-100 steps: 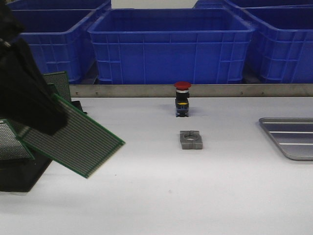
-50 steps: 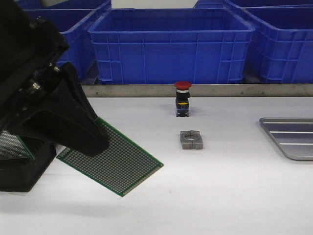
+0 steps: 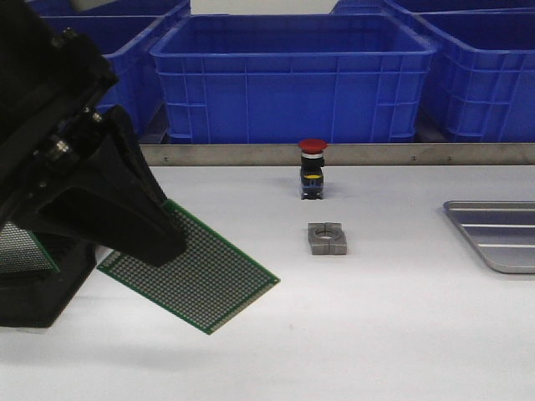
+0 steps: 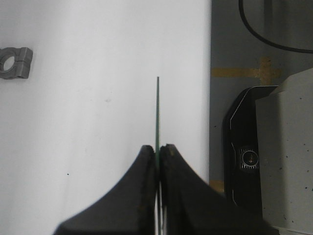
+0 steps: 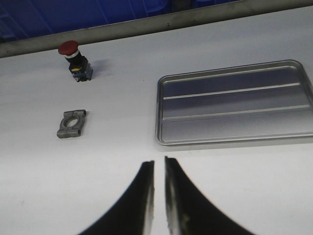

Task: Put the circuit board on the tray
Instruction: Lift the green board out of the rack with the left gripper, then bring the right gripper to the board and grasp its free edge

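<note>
My left gripper (image 3: 160, 247) is shut on one end of a green perforated circuit board (image 3: 201, 276) and holds it tilted above the left part of the white table. In the left wrist view the board (image 4: 157, 110) shows edge-on, pinched between the fingertips of the gripper (image 4: 158, 149). The silver-grey ridged tray (image 3: 498, 238) lies flat at the table's far right, with nothing in it. In the right wrist view the tray (image 5: 234, 128) lies beyond my right gripper (image 5: 159, 164), whose jaws stand nearly together with a thin gap and hold nothing.
A black slotted rack (image 3: 38, 296) with another green board (image 3: 18, 251) stands at the left edge. A grey metal clamp (image 3: 327, 238) and a red-capped push button (image 3: 311, 170) sit mid-table. Blue plastic bins (image 3: 288, 79) line the back behind a metal rail.
My left gripper moved right and toward the camera with the board. Only my right gripper has moved in the last half second.
</note>
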Controlling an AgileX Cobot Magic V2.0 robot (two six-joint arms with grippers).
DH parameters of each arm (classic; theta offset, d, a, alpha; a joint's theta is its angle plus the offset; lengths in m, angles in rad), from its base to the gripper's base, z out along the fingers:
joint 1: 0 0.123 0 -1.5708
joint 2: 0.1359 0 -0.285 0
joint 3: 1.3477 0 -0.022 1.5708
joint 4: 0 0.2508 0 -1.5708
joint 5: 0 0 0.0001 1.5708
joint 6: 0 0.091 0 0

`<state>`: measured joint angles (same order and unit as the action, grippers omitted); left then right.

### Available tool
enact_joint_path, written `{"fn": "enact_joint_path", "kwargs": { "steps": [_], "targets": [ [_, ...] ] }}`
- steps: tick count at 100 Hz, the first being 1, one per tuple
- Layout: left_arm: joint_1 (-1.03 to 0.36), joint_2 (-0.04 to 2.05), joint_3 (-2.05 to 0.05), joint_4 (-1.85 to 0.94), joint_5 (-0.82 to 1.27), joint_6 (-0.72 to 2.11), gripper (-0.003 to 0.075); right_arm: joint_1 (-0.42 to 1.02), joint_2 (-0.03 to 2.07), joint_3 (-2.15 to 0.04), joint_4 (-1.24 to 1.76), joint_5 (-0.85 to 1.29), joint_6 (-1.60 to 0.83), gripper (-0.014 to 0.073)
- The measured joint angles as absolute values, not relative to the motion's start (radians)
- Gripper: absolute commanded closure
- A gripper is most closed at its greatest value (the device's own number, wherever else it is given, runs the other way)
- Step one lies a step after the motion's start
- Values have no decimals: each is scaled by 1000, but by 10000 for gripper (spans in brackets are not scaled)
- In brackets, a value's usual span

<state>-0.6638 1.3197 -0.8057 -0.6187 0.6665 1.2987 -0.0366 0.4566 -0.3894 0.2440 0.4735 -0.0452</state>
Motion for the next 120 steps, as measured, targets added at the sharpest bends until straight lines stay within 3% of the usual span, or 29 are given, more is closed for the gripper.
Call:
{"fn": "enact_joint_path", "kwargs": {
  "steps": [8, 15, 45, 82, 98, 120],
  "targets": [
    [-664, 1320, -806, -619, 665, 1299, 741, -37, 524, -425, 265, 476, -96, 208],
    [-664, 1320, -806, -619, 665, 1299, 741, -15, 581, -451, 291, 480, -154, 165],
    [-664, 1320, -806, -619, 635, 1299, 741, 331, 770, -533, 409, 479, -415, 167],
    [-664, 1320, -806, -619, 635, 1299, 741, 698, 1032, -559, 422, 289, -603, 167],
    [-664, 1320, -806, -619, 635, 1299, 741, 793, 1160, -612, 424, 280, -646, 167],
    [-664, 1320, -806, -621, 635, 1299, 741, 820, 1312, -726, 424, 316, -650, 167]
  ]
}}
